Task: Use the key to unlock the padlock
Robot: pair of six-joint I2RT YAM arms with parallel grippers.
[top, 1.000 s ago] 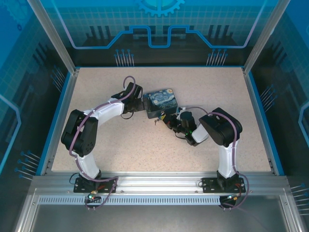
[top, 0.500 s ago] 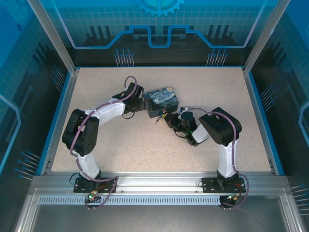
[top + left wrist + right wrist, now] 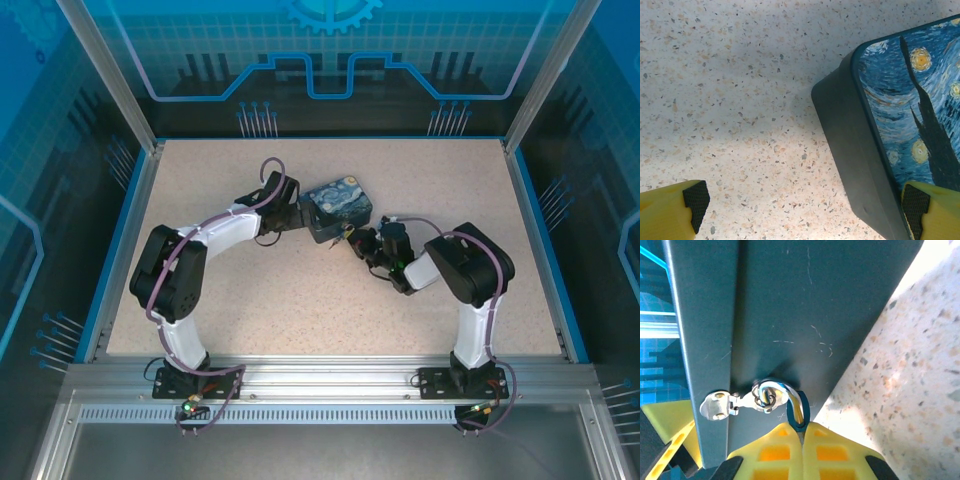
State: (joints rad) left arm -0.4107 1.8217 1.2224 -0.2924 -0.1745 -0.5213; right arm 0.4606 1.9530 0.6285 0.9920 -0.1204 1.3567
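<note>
On the speckled tabletop, your left tool hangs released astride the blue box; your right tool, clenched on a thin piece, likely the key, at the padlock shackle, should twist gently.

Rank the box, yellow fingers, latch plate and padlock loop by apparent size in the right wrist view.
1. Box
2. Yellow fingers, enlarged by nearness to the camera
3. Latch plate and padlock loop look about equal

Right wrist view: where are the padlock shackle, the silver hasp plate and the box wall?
padlock shackle point(image 3: 782, 387), right wrist view, top of its silver curve.
hasp plate point(image 3: 715, 405), right wrist view, middle of the plate.
box wall point(image 3: 820, 300), right wrist view, bare dark face.
</note>
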